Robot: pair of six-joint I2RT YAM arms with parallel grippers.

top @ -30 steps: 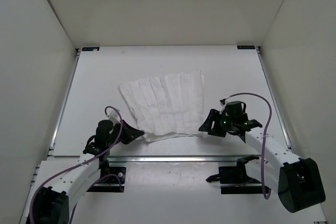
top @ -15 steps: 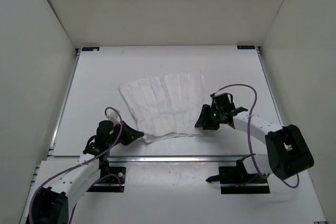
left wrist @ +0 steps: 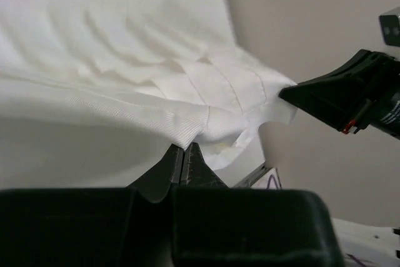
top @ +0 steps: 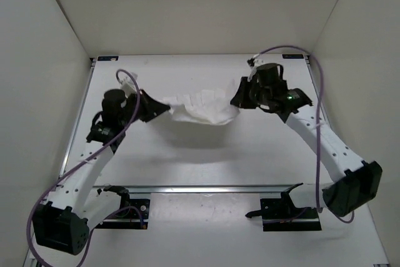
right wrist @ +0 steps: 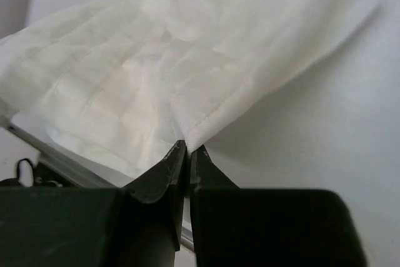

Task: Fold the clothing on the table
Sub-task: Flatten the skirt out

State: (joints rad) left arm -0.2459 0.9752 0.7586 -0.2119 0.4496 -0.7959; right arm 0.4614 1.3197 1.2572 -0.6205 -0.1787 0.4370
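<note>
1. Nearest the arm bases, we see a metal rail (top: 212, 187) edging the flat, bare white table (top: 187, 161).
2. We find the left gripper (top: 164, 107) clenched on one end of the clothing (top: 203, 108). Its dark tapered fingertips pinch a hemmed, finely ribbed fold.
3. We find the right gripper (top: 236, 100) clenched on the opposite end, fingers pressed together on a stitched edge.
4. The thin, soft white clothing hangs between both grippers above mid-table. It sags in a shallow curve, bunched into soft pleats with faint grid creases, and a shadow lies beneath it.
5. Farthest, we note small black corner brackets (top: 107, 58).
</note>
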